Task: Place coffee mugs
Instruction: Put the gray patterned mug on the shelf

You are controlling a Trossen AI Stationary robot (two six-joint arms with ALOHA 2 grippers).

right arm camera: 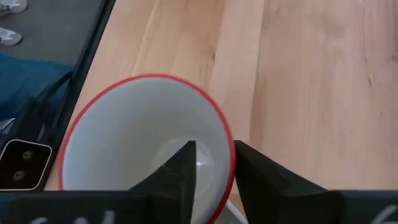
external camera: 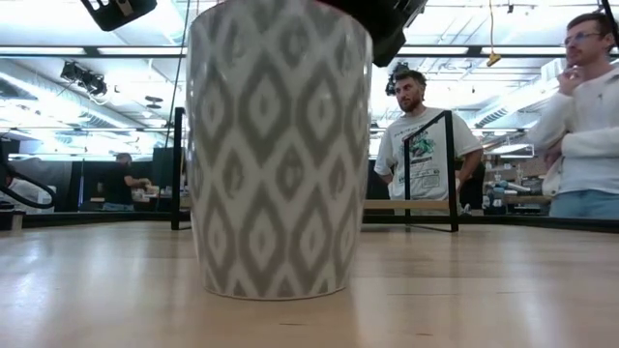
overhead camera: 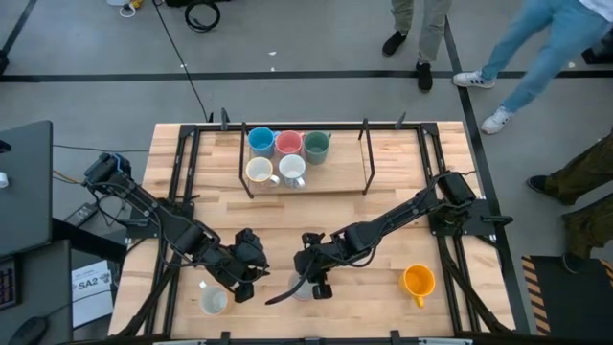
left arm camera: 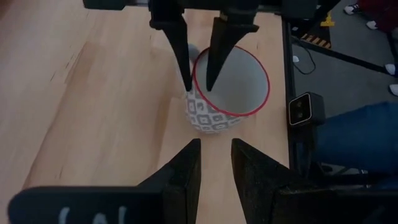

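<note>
The right gripper (right arm camera: 211, 165) straddles the red rim of the patterned mug (left arm camera: 227, 93), one finger inside, one outside, jaws closing on the wall. The mug stands low in the middle of the high frame on the surface (overhead camera: 383, 206). Lift straight up, steadily, without tilting. The left gripper (overhead camera: 241, 278) waits nearby, jaws slightly parted, empty.

bare wood mid-table, rack (overhead camera: 306, 187) with mugs (overhead camera: 287, 158) blocking far side

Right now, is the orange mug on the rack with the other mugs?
No. In the high view the orange mug stands alone on the table's near right, apart from the rack.
</note>
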